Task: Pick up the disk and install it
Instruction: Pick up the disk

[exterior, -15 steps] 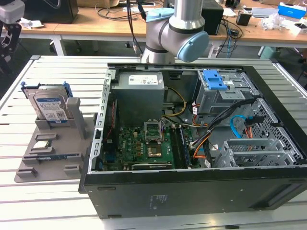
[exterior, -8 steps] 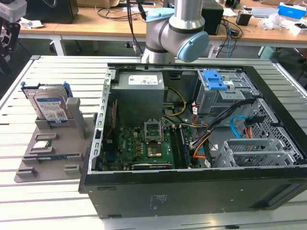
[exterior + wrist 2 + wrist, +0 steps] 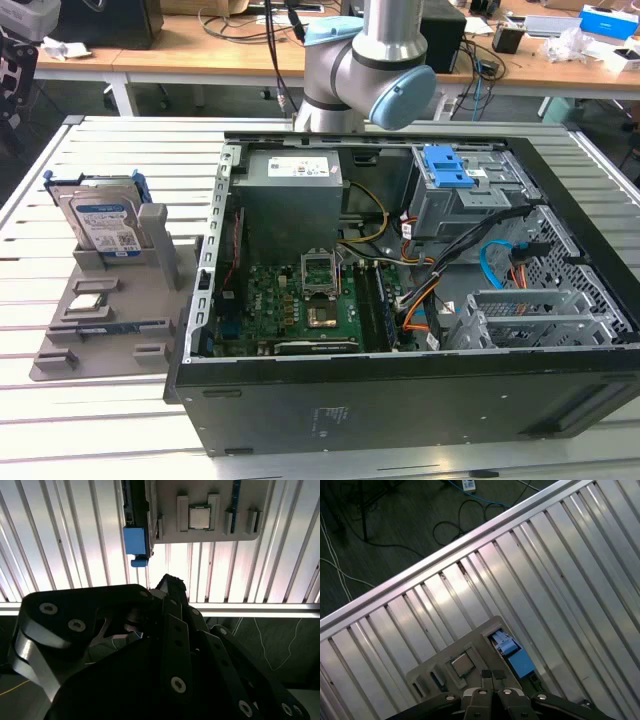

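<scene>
Slatted table [image 3: 130,150], disk [image 3: 105,225] on edge in grey holder [image 3: 110,322] beside computer case [image 3: 400,400].

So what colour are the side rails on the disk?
Blue, best seen in the exterior view, where the disk stands in the grey holder.

Exterior view: high, set back, looks down across the slatted surface [image 3: 120,150] over the open computer case [image 3: 400,300], desks [image 3: 200,50] behind. Both wrist views: ride just behind the hand [image 3: 492,674], face down onto the surface near its edge, floor [image 3: 380,540] beyond. All three share the grey holder [image 3: 130,295] with its processor chip [image 3: 88,303].
</scene>
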Controlling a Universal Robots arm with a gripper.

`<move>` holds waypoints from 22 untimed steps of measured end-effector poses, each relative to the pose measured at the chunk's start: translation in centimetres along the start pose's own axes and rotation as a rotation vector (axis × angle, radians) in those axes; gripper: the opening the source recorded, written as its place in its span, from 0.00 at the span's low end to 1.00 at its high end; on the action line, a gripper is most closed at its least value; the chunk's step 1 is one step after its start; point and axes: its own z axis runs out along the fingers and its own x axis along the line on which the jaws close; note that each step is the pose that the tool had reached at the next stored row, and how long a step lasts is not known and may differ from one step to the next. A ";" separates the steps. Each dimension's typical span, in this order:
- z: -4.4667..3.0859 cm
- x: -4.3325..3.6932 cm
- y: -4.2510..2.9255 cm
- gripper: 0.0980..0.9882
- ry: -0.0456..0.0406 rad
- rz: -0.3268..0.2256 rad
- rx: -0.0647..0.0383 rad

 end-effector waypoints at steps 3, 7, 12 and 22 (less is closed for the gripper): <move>0.00 0.00 0.00 0.01 0.0014 -0.032 -0.001; 0.00 0.00 0.00 0.01 0.0034 -0.077 -0.002; 0.00 0.00 0.00 0.01 0.0059 -0.134 -0.003; 0.00 0.00 0.00 0.01 0.0107 -0.244 -0.006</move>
